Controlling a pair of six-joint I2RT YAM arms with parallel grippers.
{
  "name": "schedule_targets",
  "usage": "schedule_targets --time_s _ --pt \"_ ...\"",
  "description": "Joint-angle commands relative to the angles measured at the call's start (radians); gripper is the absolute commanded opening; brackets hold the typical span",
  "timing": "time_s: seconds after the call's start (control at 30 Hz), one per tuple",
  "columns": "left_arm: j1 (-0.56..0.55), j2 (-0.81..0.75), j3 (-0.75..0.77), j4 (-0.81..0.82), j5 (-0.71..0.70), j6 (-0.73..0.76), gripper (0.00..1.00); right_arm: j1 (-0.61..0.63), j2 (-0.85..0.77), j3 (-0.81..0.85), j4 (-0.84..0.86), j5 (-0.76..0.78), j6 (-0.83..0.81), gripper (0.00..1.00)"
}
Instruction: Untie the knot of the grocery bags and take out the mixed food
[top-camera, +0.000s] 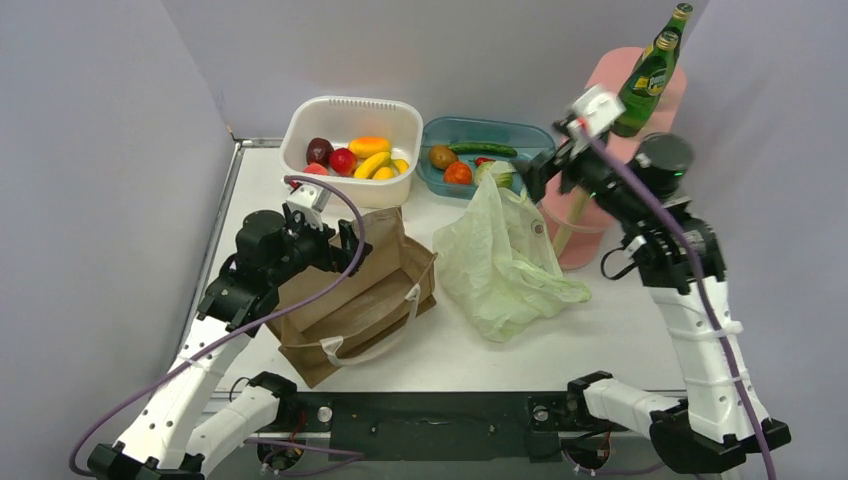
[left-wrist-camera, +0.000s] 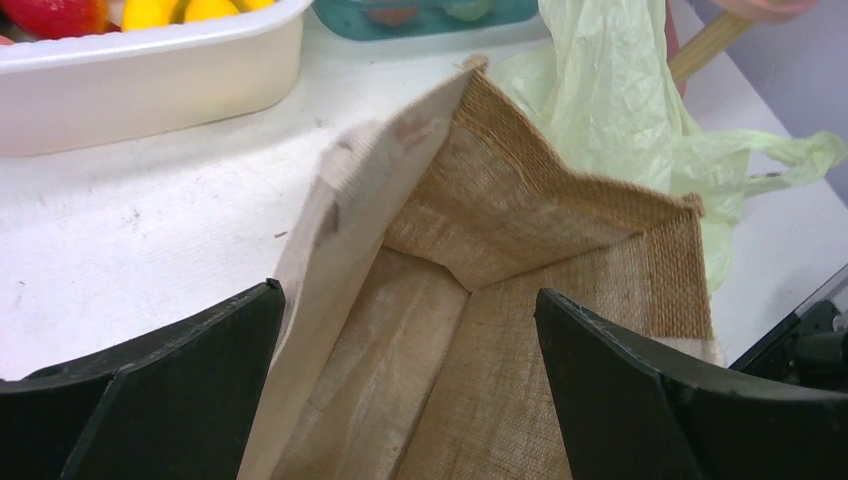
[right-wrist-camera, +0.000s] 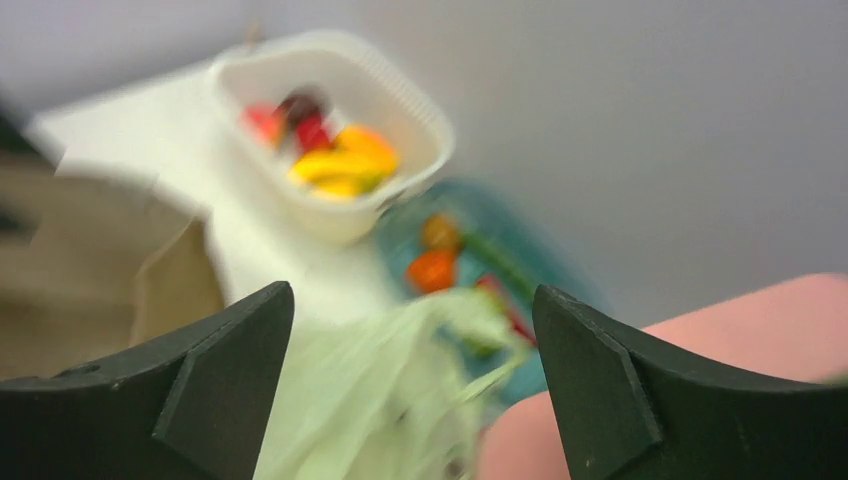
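Bags sit side by side mid-table: the brown paper bag (top-camera: 350, 300) with white loop handles stands upright on the left, mouth gaping, and the pale green plastic bag (top-camera: 500, 255) slumps just right of it. The left gripper (left-wrist-camera: 410, 300) hangs over the brown bag's mouth with jaws spread, one bag wall rising between them; the right gripper (right-wrist-camera: 412, 300) hovers above the plastic bag's top, jaws spread, gripping nothing. Behind, a white tub (top-camera: 350, 102) and a teal tray (top-camera: 480, 124) hold mixed food (top-camera: 370, 158), and a green bottle (top-camera: 652, 75) leans atop a pink cylinder (top-camera: 585, 245), its label too small to read.
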Motion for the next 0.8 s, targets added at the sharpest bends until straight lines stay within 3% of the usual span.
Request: schedule_targets --time_s 0.0,0.13,0.33,0.53,0.63,0.77 --pt "0.037 0.016 0.08 0.022 0.026 -0.107 0.97 0.21 -0.06 -0.3 -0.175 -0.077 -0.123 0.84" --pt "0.049 0.006 0.095 -0.004 0.022 -0.078 0.97 0.413 -0.073 -0.611 -0.149 0.093 -0.237 0.83" --pt "0.055 -0.026 0.104 -0.065 -0.01 -0.036 0.97 0.459 0.03 -0.826 0.052 0.21 -0.257 0.84" --pt "0.058 -0.047 0.102 -0.091 -0.034 -0.01 0.97 0.447 0.214 -0.901 0.206 0.3 -0.193 0.84" --pt "0.06 -0.052 0.105 -0.1 -0.029 -0.007 0.97 0.406 0.267 -0.905 0.246 0.265 -0.164 0.84" --pt "0.061 -0.051 0.105 -0.102 -0.024 -0.005 0.97 0.377 0.356 -0.838 0.2 0.245 -0.153 0.81"
